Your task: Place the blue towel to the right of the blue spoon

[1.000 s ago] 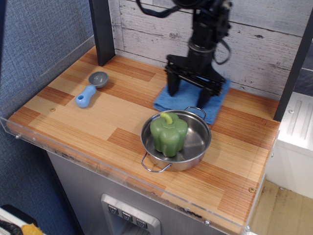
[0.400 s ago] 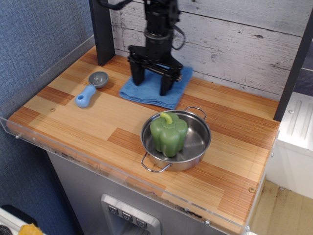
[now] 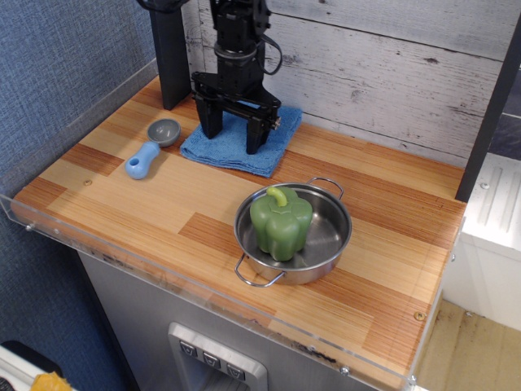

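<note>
The blue towel (image 3: 234,151) lies flat on the wooden table near the back wall, just right of the blue spoon (image 3: 149,150). The spoon has a light-blue handle and a grey bowl and lies at the left. My gripper (image 3: 233,133) points straight down over the towel. Its two black fingers (image 3: 212,124) are spread wide, with their tips down on the cloth. Nothing is held between them.
A steel pan (image 3: 328,242) holding a green bell pepper (image 3: 281,222) stands in front and to the right of the towel. A dark post (image 3: 169,53) rises at the back left. A clear plastic lip (image 3: 163,265) runs along the table's front edge.
The gripper has moved left along the back of the table, and the towel has slid left under it, from behind the pan to beside the spoon.
</note>
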`<state>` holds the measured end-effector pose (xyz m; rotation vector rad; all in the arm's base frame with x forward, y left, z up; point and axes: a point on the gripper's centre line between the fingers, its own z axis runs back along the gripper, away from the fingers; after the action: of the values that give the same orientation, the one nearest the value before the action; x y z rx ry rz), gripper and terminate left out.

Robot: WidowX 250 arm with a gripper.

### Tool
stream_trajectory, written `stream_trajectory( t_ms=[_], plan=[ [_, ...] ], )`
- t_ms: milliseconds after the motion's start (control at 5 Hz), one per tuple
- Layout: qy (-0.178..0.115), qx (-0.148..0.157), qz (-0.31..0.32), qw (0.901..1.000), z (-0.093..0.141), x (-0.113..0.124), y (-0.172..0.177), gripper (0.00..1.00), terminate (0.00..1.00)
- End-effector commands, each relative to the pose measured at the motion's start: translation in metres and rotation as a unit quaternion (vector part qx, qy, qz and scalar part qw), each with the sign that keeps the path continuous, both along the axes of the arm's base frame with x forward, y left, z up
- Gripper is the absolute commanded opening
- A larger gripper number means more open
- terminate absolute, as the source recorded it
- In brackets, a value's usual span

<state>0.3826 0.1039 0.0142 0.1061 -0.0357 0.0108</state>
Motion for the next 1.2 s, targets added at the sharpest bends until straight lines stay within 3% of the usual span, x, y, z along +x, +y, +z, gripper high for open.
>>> stream_trajectory(
  t_ms=[0,400,1000],
  plan=[
    [-0.088,-0.034,0.002,0.9956,0.062,0.029,-0.001,1.0,0.0],
    [-0.131,-0.05,0.002,0.9901,0.096,0.036,0.0,1.0,0.0],
    [-0.152,-0.046,-0.008,0.9872,0.121,0.01,-0.003,1.0,0.0]
  ],
)
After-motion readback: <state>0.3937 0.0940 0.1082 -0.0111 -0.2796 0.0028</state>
